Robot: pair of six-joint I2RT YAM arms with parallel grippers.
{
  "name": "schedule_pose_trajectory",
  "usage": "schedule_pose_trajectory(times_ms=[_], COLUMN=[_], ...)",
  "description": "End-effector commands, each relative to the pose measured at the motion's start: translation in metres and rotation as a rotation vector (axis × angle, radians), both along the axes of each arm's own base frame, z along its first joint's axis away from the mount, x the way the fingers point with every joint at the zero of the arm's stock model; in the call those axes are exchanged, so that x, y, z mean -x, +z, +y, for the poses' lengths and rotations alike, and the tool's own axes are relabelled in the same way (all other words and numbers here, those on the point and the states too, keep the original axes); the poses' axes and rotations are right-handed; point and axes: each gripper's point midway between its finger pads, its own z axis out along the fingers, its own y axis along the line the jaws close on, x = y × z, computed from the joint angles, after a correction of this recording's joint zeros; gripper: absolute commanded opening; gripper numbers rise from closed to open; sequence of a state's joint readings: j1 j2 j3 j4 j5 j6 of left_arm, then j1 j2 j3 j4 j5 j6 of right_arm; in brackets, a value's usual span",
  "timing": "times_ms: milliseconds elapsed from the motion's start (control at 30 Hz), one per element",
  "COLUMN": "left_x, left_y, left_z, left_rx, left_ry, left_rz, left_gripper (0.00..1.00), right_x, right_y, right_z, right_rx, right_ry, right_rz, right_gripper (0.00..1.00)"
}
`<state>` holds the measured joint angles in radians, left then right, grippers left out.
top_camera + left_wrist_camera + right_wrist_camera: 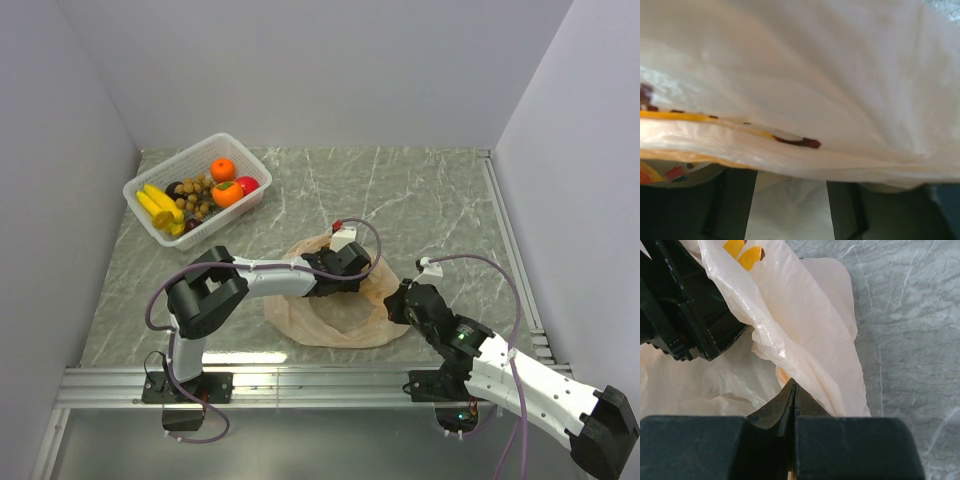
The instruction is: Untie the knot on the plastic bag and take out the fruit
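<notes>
The peach plastic bag [335, 318] lies slack and flattened on the marble table in front of the arms. No knot shows. My left gripper [345, 268] sits in the bag's upper folds. In its wrist view the bag [805, 75] drapes over the lens, and the left gripper [791, 202] is open with plastic between its fingers. My right gripper [398, 300] is at the bag's right edge. In its wrist view the right gripper [794, 387] is shut, pinching a fold of the bag [805, 335]. The bananas [158, 207], persimmon [227, 194], apple [247, 185] and brown balls [197, 197] lie in the white basket [175, 160].
The basket stands at the back left, and it also holds a tangerine [222, 169]. White walls close the table on three sides. A metal rail [300, 385] runs along the near edge. The left gripper's black body [685, 315] is close to the right gripper's fingers.
</notes>
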<state>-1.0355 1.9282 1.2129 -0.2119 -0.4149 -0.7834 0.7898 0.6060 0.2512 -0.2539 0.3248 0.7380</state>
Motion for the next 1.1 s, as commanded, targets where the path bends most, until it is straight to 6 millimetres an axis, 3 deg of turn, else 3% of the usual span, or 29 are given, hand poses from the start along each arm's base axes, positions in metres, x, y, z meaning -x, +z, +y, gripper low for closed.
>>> schedule_pose_trajectory(times_ms=[0,167,333,400,467,567,600,867,900,967,1033,1067], left_x=[0.002,0.007,0.015,0.019,0.02,0.019,0.018,0.012,0.009,0.001,-0.018,-0.038], left_y=[0.02,0.015,0.009,0.011,0.017,0.043,0.061,0.151,0.17,0.189,0.209,0.211], left_z=[-0.001,0.0,-0.003,-0.006,-0.007,-0.01,-0.012,-0.006,-0.001,0.01,0.037,0.062], left_rx=[0.035,0.035,0.039,0.038,0.043,0.088,0.122,0.241,0.274,0.305,0.343,0.332], left_ry=[0.001,-0.004,-0.01,-0.016,-0.016,-0.018,-0.022,-0.063,-0.055,-0.036,0.026,0.089], left_rz=[-0.017,0.004,0.03,0.032,0.025,-0.005,-0.028,-0.165,-0.191,-0.228,-0.261,-0.274], left_gripper=[0.59,0.53,0.35,0.22,0.18,0.14,0.13,0.09,0.09,0.09,0.1,0.11], right_x=[-0.005,-0.005,-0.005,-0.006,-0.005,-0.006,-0.006,-0.007,-0.006,-0.007,-0.006,-0.006], right_y=[0.01,0.011,0.011,0.011,0.011,0.011,0.012,0.011,0.011,0.01,0.01,0.01], right_z=[0.003,0.003,0.003,0.002,0.003,0.002,0.002,0.001,0.002,0.001,0.001,0.001], right_rx=[-0.017,-0.022,-0.017,-0.016,-0.017,-0.017,-0.016,-0.01,-0.011,-0.011,-0.009,-0.009], right_ry=[-0.004,-0.005,-0.004,-0.007,-0.005,-0.007,-0.009,-0.015,-0.013,-0.016,-0.013,-0.013], right_rz=[-0.041,-0.046,-0.044,-0.045,-0.046,-0.049,-0.052,-0.048,-0.048,-0.048,-0.045,-0.045], right_gripper=[0.0,0.0,0.0,0.0,0.0,0.0,0.0,0.0,0.0,0.0,0.0,0.0])
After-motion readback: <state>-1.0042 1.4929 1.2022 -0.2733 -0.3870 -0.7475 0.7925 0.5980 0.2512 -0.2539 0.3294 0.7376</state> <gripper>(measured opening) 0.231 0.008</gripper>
